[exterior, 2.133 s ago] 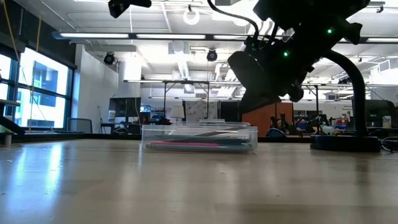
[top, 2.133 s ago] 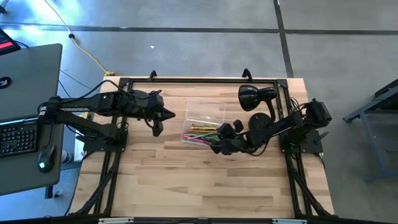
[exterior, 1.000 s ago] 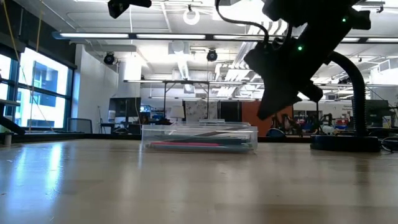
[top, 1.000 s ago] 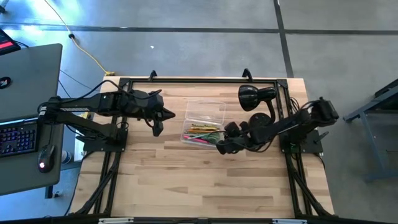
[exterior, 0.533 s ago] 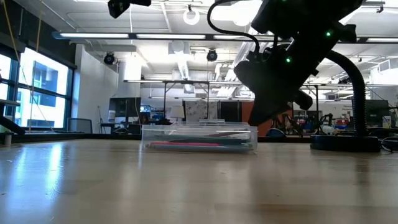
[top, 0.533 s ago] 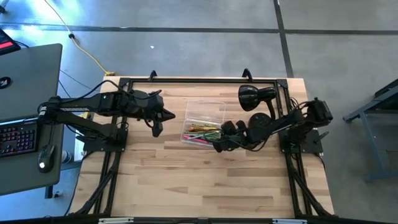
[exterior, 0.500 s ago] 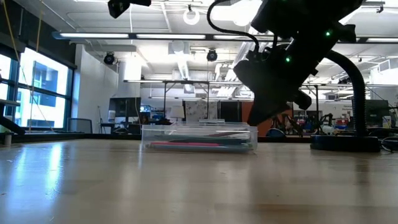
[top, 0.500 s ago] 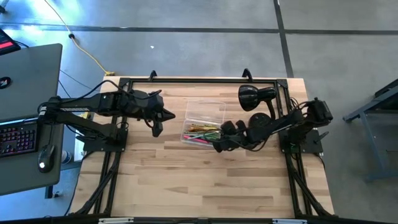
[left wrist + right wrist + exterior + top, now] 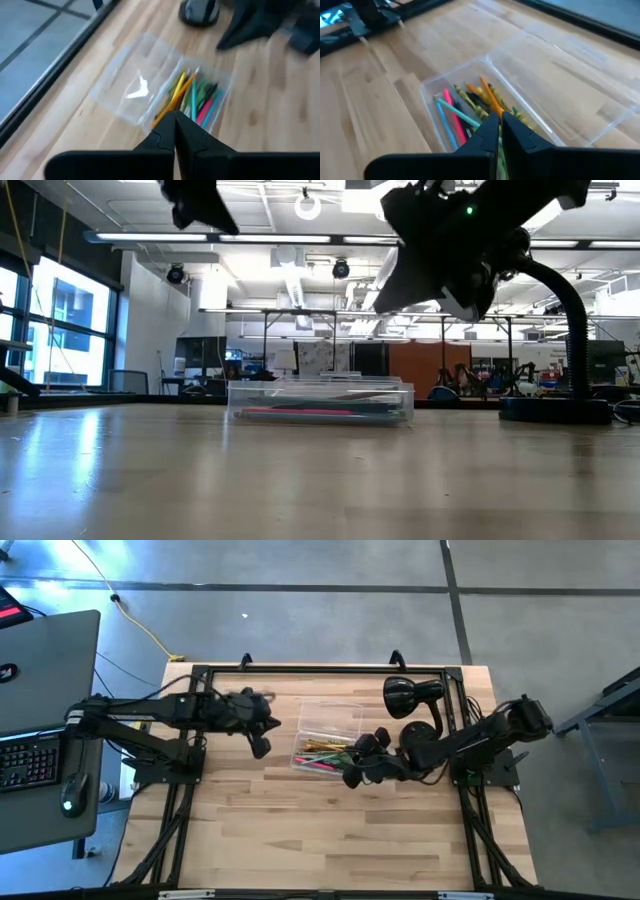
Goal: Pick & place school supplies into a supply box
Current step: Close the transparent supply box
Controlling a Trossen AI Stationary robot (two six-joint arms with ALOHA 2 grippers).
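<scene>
Wooden table, one clear supply box of pencils, left gripper and right gripper fingers closed, empty

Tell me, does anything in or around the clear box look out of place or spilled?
Nothing stands out. The pencils and pens lie bunched together inside the supply box, filling one half and leaving the other bare. None shows loose on the table. Both grippers hang above it, left gripper and right gripper, fingers shut.
</scene>
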